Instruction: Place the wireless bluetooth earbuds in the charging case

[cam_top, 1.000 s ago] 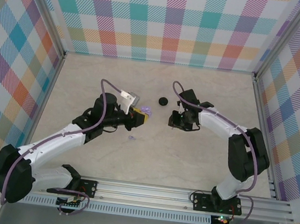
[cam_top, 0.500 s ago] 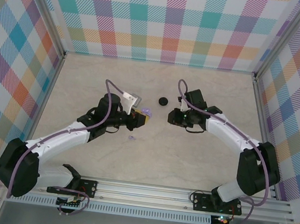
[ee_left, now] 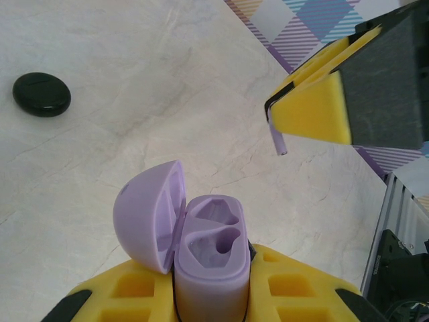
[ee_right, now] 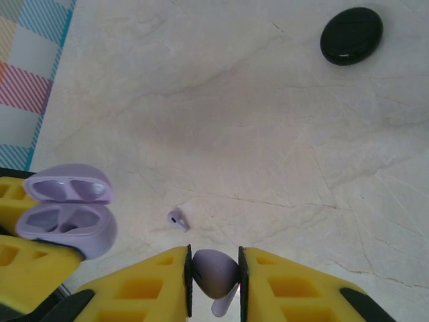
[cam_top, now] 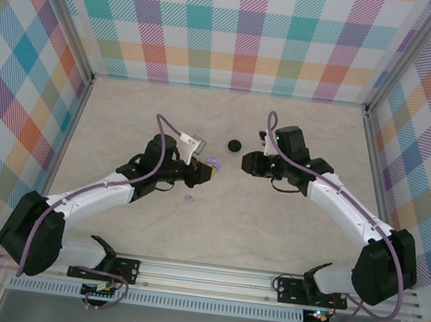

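My left gripper (ee_left: 208, 285) is shut on the lavender charging case (ee_left: 211, 235), held upright with its lid (ee_left: 144, 215) swung open to the left and both sockets empty. In the top view the case (cam_top: 212, 161) sits at the left gripper (cam_top: 206, 171). My right gripper (ee_right: 214, 272) is shut on a lavender earbud (ee_right: 213, 274), stem hanging down. From above, the right gripper (cam_top: 247, 163) hovers just right of the case, a small gap between them. The left wrist view has the right gripper (ee_left: 315, 111) at upper right, the earbud stem (ee_left: 277, 141) poking out below it. A second lavender earbud (ee_right: 177, 220) lies loose on the table.
A closed black round case (cam_top: 234, 144) lies on the marble table behind the two grippers. The loose earbud (cam_top: 189, 198) rests in front of the left gripper. Plaid walls (cam_top: 241, 29) close in the back and sides; a metal rail (cam_top: 263, 282) runs along the near edge.
My right gripper has risen well up from the table, with only a slight shift sideways, its elbow swinging out to the right. The left gripper and case have edged slightly right.
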{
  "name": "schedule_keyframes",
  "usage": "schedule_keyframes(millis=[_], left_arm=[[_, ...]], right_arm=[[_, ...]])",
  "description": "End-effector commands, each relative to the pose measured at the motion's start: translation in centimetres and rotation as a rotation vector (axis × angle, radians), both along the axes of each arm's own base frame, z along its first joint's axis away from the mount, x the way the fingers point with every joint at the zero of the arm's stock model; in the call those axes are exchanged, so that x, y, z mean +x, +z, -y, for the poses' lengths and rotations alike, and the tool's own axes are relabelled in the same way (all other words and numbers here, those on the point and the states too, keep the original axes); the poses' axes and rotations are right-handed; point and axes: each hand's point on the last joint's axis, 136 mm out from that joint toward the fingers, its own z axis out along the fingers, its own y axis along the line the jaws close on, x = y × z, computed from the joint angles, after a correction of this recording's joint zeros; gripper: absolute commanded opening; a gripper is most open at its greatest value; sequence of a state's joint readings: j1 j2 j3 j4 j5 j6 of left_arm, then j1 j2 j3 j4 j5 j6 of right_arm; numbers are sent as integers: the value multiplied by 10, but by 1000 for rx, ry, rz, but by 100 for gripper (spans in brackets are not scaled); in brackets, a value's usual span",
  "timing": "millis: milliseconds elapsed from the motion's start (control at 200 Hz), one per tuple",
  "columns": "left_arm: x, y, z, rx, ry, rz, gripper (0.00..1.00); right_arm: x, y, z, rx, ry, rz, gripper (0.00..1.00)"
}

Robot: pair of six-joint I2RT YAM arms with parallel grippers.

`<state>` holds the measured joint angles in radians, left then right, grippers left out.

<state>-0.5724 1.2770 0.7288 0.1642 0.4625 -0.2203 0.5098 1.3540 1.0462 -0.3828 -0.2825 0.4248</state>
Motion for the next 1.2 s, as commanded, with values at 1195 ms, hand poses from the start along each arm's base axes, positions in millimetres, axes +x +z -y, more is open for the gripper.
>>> schedule_keyframes(millis=[1195], left_arm=[[-24,43,20,-89,-179,371,0]], right_arm=[[-27,91,-58,209,149,260,26]])
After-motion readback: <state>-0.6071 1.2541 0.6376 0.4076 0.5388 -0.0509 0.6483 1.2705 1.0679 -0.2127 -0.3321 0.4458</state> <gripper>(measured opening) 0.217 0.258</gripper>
